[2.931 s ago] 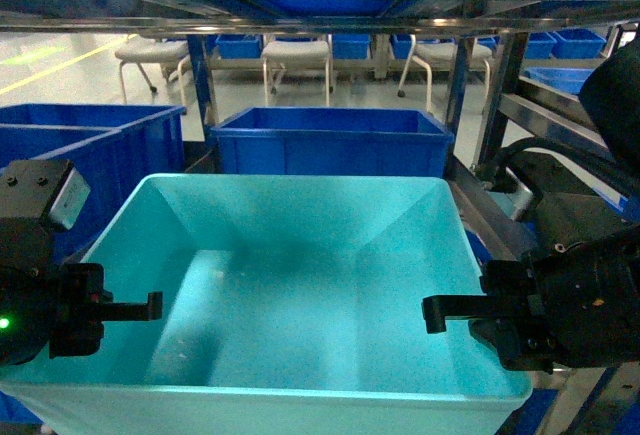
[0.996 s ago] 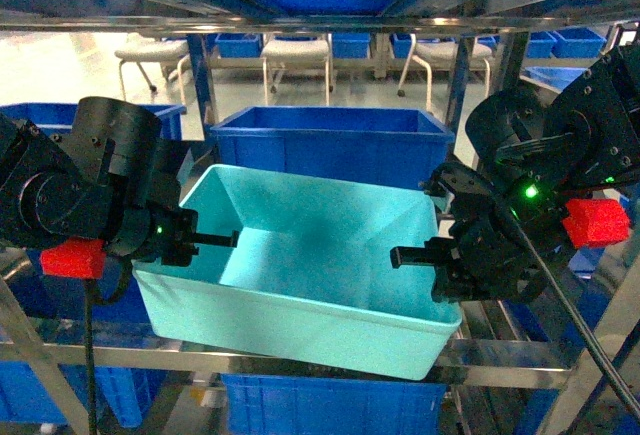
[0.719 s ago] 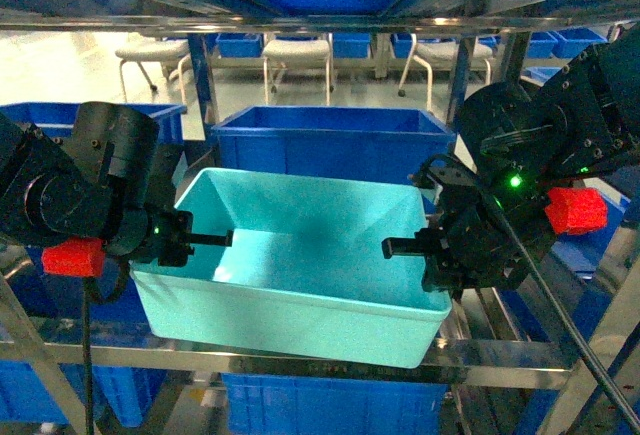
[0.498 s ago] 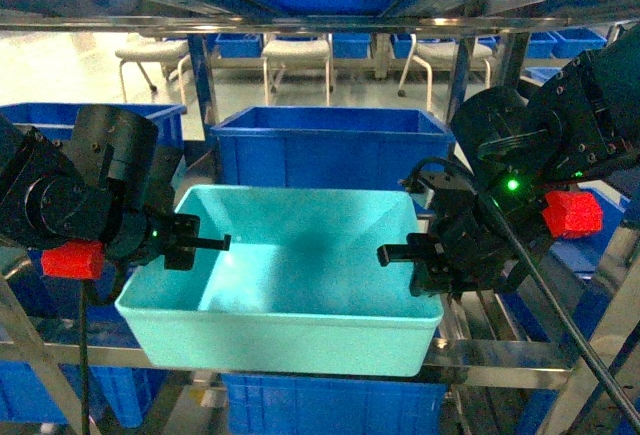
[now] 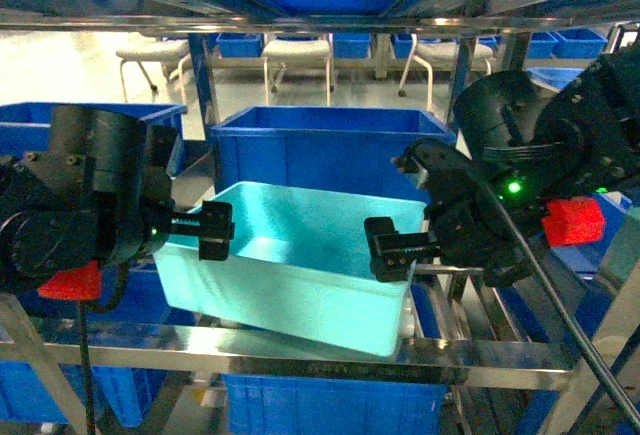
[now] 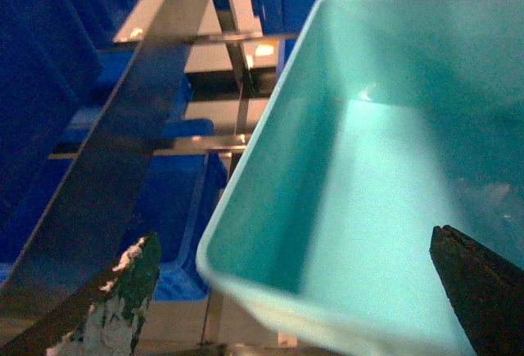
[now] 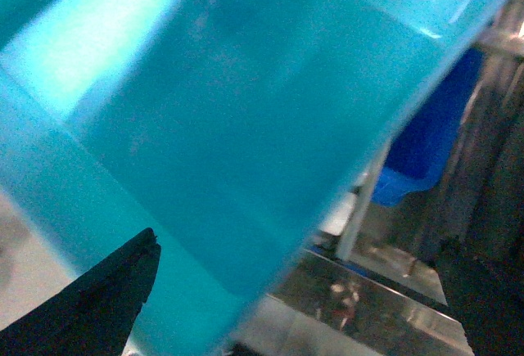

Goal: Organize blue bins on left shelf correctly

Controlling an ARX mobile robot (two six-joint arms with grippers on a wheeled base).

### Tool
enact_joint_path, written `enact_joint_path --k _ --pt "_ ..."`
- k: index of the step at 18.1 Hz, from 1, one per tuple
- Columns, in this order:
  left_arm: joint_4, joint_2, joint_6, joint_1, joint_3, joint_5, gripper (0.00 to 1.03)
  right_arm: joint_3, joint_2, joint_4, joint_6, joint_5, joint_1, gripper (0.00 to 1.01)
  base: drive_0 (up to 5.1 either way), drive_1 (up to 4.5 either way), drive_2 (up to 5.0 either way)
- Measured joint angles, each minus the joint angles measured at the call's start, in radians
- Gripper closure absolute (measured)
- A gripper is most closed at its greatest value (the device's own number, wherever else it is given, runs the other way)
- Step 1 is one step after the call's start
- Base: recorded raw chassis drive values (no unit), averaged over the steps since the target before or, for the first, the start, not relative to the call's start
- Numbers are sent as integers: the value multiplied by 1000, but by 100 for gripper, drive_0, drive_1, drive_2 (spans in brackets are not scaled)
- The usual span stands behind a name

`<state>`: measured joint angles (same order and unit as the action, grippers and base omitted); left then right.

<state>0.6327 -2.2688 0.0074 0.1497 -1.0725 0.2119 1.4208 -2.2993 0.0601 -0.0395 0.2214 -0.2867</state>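
Observation:
The light turquoise blue bin [image 5: 300, 265] sits tilted on the left shelf, whose steel front bar [image 5: 300, 357] runs under it. My left gripper [image 5: 215, 230] is at the bin's left wall and my right gripper [image 5: 392, 252] at its right wall. In the left wrist view the left gripper [image 6: 299, 290] is open, with the near corner of the bin [image 6: 393, 168] between its wide-spread fingers. In the right wrist view the right gripper [image 7: 299, 299] is open too. The bin's outer wall [image 7: 205, 110] fills the space by its left finger, and the steel bar [image 7: 385, 299] lies below.
A dark blue ribbed bin [image 5: 330, 140] stands right behind the turquoise one. More blue bins are at the left [image 5: 60, 120] and on the level below [image 5: 330, 405]. An upper steel shelf bar [image 5: 300, 10] crosses overhead. A slanted steel rail [image 6: 155, 86] runs left of the bin.
The bin went from close under the camera onto the rack. In the last half second it slid farther back and tilted, and both grippers moved inward along its side walls.

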Motion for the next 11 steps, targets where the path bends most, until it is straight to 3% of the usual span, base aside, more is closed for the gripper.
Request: enact_joint_path --k 2,4,6,9,11 --pt "164 82 -20 2 131 -12 5 -143 113 -151 10 -79 -1 3 0 0 0" --pt "178 165 -35 6 254 -14 5 -229 190 -163 11 -91 -6 3 0 0 0" --pt "69 283 -60 -1 413 -8 5 -304 241 -76 -12 -28 -29 3 0 0 0" --pt "-99 494 -131 -77 570 -33 5 -448 378 -53 -122 94 -56 3 0 0 0" --pt "-229 661 -140 -105 685 -81 5 -533 512 14 -187 144 -53 3 0 0 0"
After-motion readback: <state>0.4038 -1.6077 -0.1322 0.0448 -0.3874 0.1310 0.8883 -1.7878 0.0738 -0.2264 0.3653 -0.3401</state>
